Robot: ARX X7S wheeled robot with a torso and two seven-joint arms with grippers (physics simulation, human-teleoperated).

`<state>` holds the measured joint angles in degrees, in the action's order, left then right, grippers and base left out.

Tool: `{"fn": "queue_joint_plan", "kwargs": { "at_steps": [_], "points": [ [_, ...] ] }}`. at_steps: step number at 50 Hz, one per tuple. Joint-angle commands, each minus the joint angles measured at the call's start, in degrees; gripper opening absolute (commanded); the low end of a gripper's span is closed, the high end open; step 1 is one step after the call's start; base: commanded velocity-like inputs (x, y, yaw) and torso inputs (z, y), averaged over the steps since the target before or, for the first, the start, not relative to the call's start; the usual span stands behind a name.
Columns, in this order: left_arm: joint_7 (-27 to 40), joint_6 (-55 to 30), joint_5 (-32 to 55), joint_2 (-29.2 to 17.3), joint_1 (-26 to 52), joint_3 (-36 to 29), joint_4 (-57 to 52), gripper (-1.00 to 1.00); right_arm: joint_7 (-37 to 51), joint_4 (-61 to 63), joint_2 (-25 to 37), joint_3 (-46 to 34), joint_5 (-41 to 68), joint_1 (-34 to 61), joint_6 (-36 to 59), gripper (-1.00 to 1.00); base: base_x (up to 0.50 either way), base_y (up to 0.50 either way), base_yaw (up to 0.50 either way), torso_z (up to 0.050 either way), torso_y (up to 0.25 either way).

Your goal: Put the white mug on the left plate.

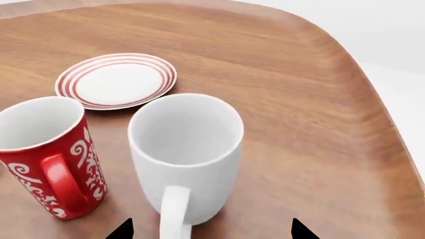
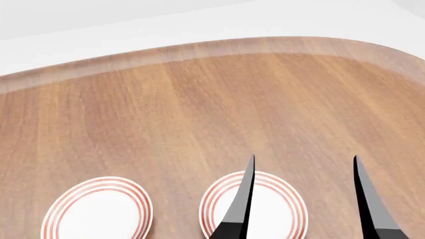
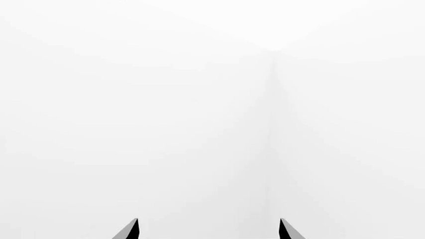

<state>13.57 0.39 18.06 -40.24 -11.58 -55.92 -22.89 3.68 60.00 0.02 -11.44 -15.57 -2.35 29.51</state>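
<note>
In the left wrist view the tall, plain white mug (image 1: 186, 149) stands upright on the wooden table, its loop handle (image 1: 174, 216) turned toward the camera. My left gripper (image 1: 211, 231) is open, its two black fingertips (image 1: 123, 230) wide apart on either side of the handle and not touching the mug. A red-ringed plate (image 1: 116, 79) lies beyond the mug; I cannot tell which of the two it is. The head view shows the left plate (image 2: 96, 211) at the table's near side, empty. My right gripper (image 2: 303, 158) is open, empty and held up in front of the right-hand plate (image 2: 275, 209).
A red mug with white swirls (image 1: 50, 154) stands close beside the white mug, with a narrow gap between them. The table's rounded edge (image 1: 371, 99) curves away beyond the mugs. The right wrist view shows only white wall past my right gripper (image 3: 208, 221).
</note>
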Motion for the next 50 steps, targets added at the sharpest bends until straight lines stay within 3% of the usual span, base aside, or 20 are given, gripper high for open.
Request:
{"fn": "queue_joint_plan", "kwargs": {
  "at_steps": [1,23,25,33,35,37,39,50],
  "points": [
    [0.9,-1.8,1.4,1.1,0.7,0.6,1.6,1.00,-0.1,0.0,0.0,0.0,0.0,-0.1,-0.1,1.00,0.00,0.00,0.00,0.000,0.000],
    [1.0,-7.4,-1.9,2.3,5.2,-0.2,3.3,1.00,0.1,0.0,0.0,0.1,-0.4,-0.1,0.1,1.00,0.00,0.00,0.00,0.000,0.000],
    [1.6,-10.4,-0.9,1.3,5.6,0.1,-0.2,1.00,0.2,0.0,0.0,0.0,-0.5,-0.1,0.1,1.00,0.00,0.00,0.00,0.000,0.000],
    [1.2,-10.7,-1.1,1.4,6.5,0.1,0.6,1.00,0.2,0.0,0.0,-0.4,-0.8,0.0,0.3,1.00,0.00,0.00,0.00,0.000,0.000],
    [0.3,-7.3,-2.3,2.7,6.4,-0.2,5.2,1.00,0.1,0.0,0.0,-0.4,-0.8,0.0,0.2,1.00,0.00,0.00,0.00,0.000,0.000],
    [1.3,-11.2,-1.4,1.3,6.7,-0.1,0.2,1.00,0.1,0.0,0.0,-0.4,-0.9,-0.1,0.1,1.00,0.00,0.00,0.00,0.000,0.000],
    [0.3,-7.9,-2.4,2.6,6.6,-0.4,4.7,1.00,0.1,0.0,0.0,-0.3,-0.8,-0.1,0.1,1.00,0.00,0.00,0.00,0.000,0.000],
    [0.1,-10.4,-1.9,2.8,7.3,-1.0,2.9,1.00,-0.1,0.0,0.0,-0.2,-0.9,-0.2,-0.2,1.00,0.00,0.00,0.00,0.000,0.000]
  ]
}}
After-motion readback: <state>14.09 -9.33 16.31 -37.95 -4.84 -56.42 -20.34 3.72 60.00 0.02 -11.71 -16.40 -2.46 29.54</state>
